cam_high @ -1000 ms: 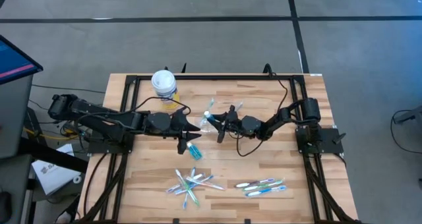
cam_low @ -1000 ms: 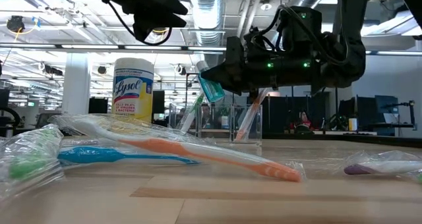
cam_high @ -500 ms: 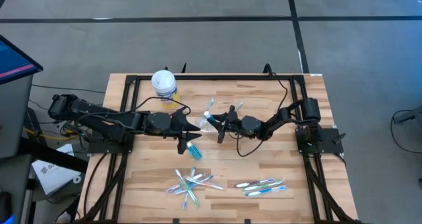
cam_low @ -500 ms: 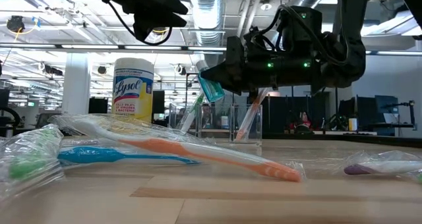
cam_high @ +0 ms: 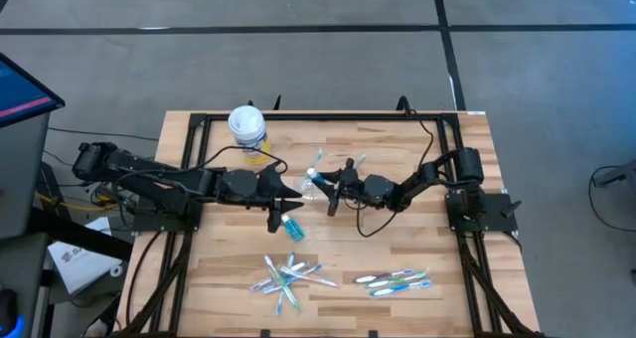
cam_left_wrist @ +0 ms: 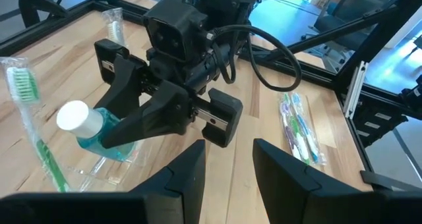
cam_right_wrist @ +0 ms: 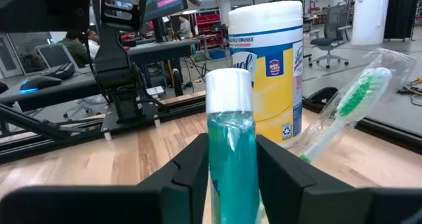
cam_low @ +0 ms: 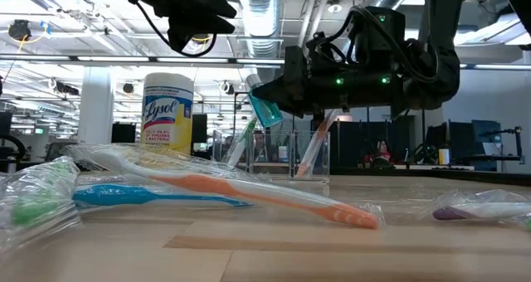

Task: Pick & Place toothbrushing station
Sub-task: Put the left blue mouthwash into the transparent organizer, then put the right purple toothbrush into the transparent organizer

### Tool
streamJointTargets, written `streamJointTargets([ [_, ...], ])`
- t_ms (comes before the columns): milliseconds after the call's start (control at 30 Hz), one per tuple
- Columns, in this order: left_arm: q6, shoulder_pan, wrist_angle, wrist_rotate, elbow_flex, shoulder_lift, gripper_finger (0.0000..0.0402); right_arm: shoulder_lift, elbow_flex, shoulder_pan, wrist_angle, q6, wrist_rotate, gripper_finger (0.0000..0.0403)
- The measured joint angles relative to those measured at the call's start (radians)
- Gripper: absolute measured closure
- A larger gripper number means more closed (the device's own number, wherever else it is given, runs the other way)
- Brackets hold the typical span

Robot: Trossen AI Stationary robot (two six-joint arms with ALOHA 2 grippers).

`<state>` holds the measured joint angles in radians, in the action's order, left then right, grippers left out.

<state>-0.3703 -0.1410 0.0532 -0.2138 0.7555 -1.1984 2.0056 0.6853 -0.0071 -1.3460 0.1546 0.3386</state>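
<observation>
The clear cup [cam_high: 316, 179] [cam_low: 303, 153] stands mid-table with a green toothbrush [cam_left_wrist: 30, 118] and an orange one [cam_low: 314, 145] leaning inside it. My right gripper [cam_high: 322, 186] [cam_right_wrist: 232, 178] reaches in from the table's right. It is shut on a small clear bottle of teal mouthwash with a white cap, held just over the cup. My left gripper [cam_high: 296, 192] [cam_left_wrist: 227, 165] hovers higher on the cup's left side. It is open, with nothing between its fingers, and points at the right gripper. My right gripper pinches the bottle's teal body [cam_right_wrist: 232, 159] below the white cap, one finger on each side. The fingers [cam_right_wrist: 280, 174] lie level, coming from the table's right. The bottle is off the table and tilted, cap up, its lower end [cam_low: 274, 123] at the cup's rim.
A white tub with a yellow label [cam_high: 246, 126] [cam_right_wrist: 273, 66] stands at the far left. Another teal bottle [cam_high: 292, 226] lies near the left gripper. Two heaps of toothbrushes [cam_high: 288, 275] [cam_high: 397, 280] lie toward the near edge. Black frame rails [cam_high: 194, 179] border the table.
</observation>
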Motion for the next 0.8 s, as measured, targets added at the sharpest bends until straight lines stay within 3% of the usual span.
streamJointTargets([
  [267,0.000,0.000,0.000,0.000,0.000,0.000,0.0279,0.000,0.000,0.000,0.025,0.004,0.006,0.0254],
  [800,0.000,0.000,-0.001,-0.004,0.000,0.000,0.0279,-0.014,0.001,0.010,0.035,0.008,0.005,0.0277],
])
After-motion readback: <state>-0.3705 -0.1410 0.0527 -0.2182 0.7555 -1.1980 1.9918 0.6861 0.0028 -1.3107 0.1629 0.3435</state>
